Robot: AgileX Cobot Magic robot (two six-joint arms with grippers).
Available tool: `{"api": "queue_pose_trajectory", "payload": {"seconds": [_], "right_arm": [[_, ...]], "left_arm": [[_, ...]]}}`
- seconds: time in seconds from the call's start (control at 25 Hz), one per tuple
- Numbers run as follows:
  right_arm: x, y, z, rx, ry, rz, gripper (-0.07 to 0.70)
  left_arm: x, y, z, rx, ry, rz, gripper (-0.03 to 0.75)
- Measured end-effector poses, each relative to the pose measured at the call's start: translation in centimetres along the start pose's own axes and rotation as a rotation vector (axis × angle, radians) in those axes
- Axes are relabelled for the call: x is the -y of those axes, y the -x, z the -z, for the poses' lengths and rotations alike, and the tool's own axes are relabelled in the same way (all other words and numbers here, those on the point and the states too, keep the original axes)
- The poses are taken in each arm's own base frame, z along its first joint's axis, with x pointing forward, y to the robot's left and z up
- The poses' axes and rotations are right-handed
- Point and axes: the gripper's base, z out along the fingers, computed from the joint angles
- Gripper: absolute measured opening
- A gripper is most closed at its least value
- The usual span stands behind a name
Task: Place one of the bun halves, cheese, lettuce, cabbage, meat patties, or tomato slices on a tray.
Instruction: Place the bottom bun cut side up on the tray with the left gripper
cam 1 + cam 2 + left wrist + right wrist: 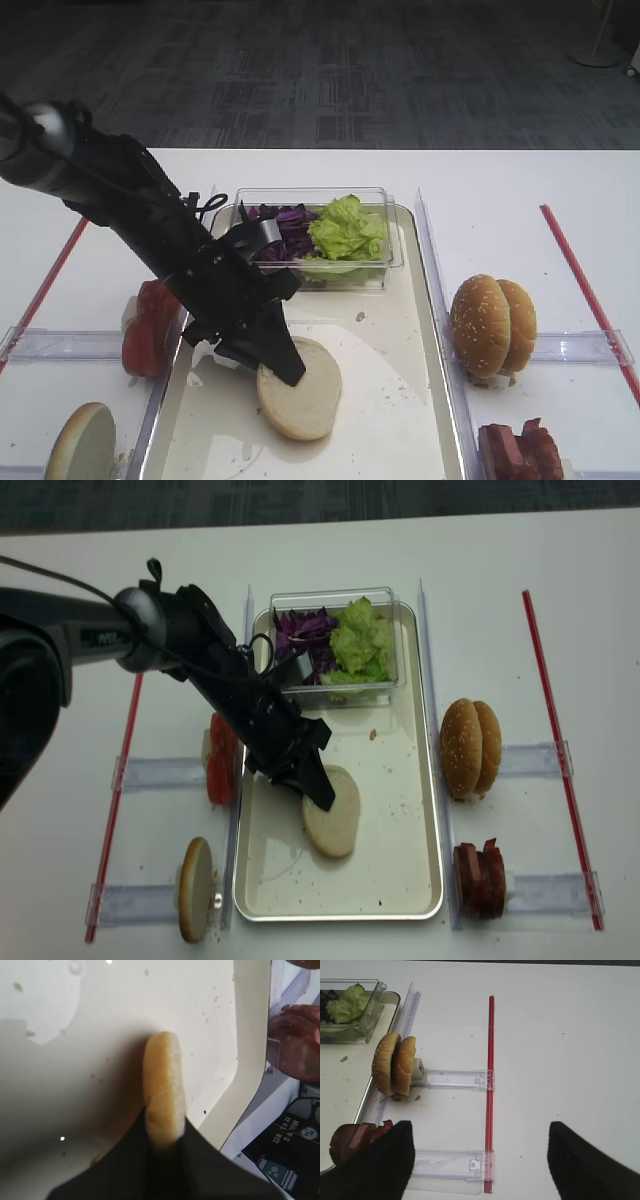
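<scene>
Pinching bun half (302, 390), tool (290, 368) (left)

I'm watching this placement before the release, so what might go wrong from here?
The left gripper pinches only the edge of the bun half over the tray, so the bun may drag or flip as the fingers open. On retreat, the arm passes near the tomato slices and the clear box and might bump them.

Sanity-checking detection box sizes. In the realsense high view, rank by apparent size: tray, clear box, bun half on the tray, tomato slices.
1. tray, by far largest
2. clear box
3. bun half, partly under the left claw
4. tomato slices, smallest, though partly hidden by the arm, so 3 versus 4 is less sure.
</scene>
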Motion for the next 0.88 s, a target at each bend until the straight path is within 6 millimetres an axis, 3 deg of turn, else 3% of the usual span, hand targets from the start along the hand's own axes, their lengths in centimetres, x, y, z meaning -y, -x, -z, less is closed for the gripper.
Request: {"api": "queue_pose_trajectory", "payload": {"seconds": [0.88], "right_arm": [[0.0,0.0,0.0,0.0,0.0,0.0,0.571]], "left_arm": [[-0.34,-0.07,-0.17,-0.019,0.014,-0.003,0.033]]}}
